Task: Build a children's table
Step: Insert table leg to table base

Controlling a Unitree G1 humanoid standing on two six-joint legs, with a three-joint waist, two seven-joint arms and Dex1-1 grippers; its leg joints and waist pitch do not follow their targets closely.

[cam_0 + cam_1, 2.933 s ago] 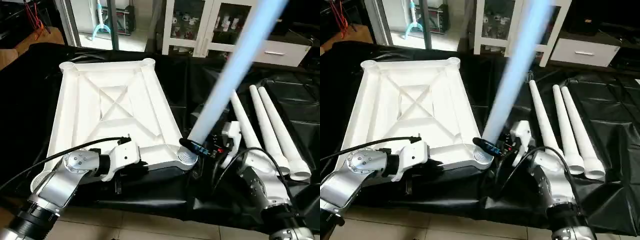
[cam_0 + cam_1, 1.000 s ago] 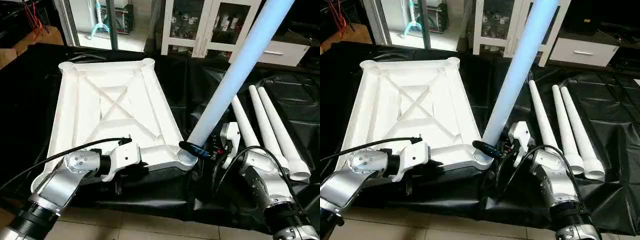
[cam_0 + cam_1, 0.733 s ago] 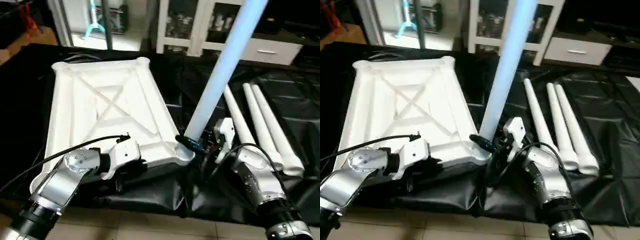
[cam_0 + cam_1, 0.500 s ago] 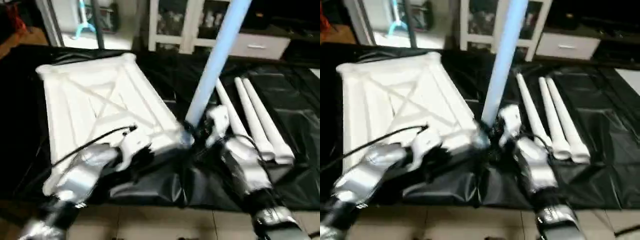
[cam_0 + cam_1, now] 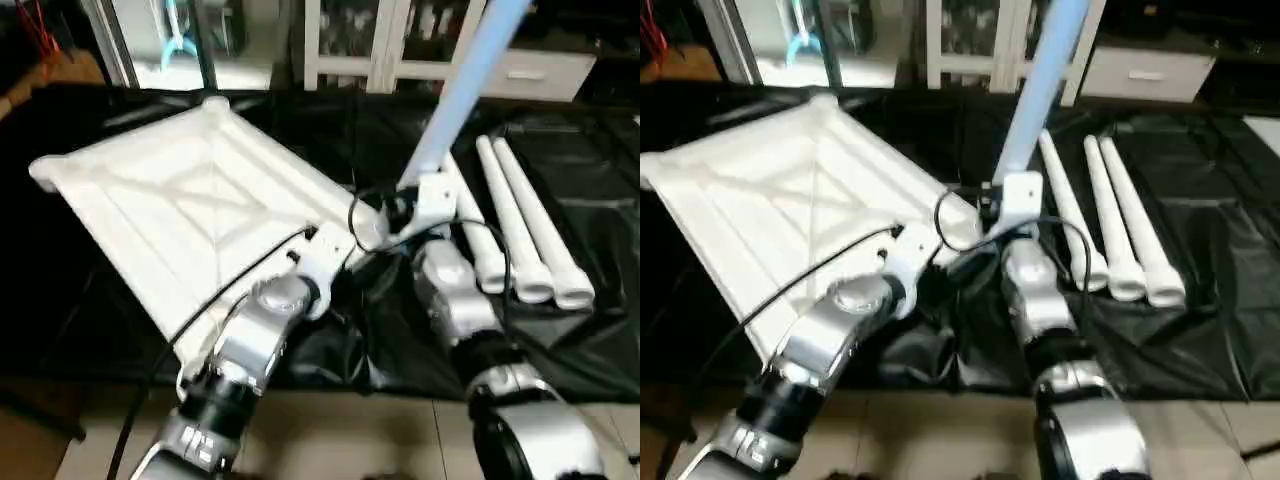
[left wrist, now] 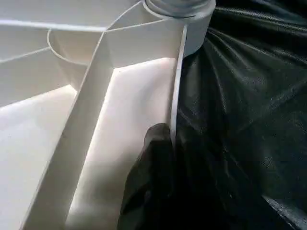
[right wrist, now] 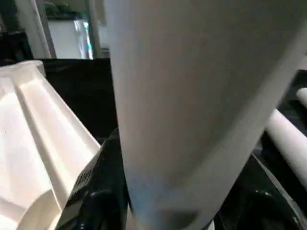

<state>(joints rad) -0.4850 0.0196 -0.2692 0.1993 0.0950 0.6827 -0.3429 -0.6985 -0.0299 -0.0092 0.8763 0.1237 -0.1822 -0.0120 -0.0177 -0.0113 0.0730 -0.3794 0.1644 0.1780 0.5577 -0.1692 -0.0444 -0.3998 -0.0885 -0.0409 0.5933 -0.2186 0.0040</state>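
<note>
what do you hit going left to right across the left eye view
tabletop → left gripper on its near-right edge → upright leg held by right gripper → three loose legs lying side by side on the black sheet

Silver metal left forearm (image 5: 262,335) and right forearm (image 5: 450,300) carry looped black cables, white wrist housings and black finger pads (image 6: 148,187).
</note>
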